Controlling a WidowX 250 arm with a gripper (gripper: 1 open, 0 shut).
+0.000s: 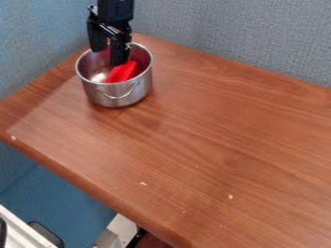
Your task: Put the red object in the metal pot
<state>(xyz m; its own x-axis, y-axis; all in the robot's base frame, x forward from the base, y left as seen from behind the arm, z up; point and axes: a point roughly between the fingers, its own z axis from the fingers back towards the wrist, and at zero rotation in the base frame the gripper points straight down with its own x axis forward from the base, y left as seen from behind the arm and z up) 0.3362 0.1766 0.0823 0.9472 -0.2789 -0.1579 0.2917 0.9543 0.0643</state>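
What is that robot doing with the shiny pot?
The robot is putting a red object into the metal pot near the back left corner of the wooden table. The red piece now lies inside the pot, leaning against its wall. The gripper hangs just above the pot with its jaws open and holds nothing.

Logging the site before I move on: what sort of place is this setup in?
Probably a lab or office test bench, not a kitchen: a bare wooden table, a blue-grey fabric-like partition wall behind it, and only a metal pot holding the red object.
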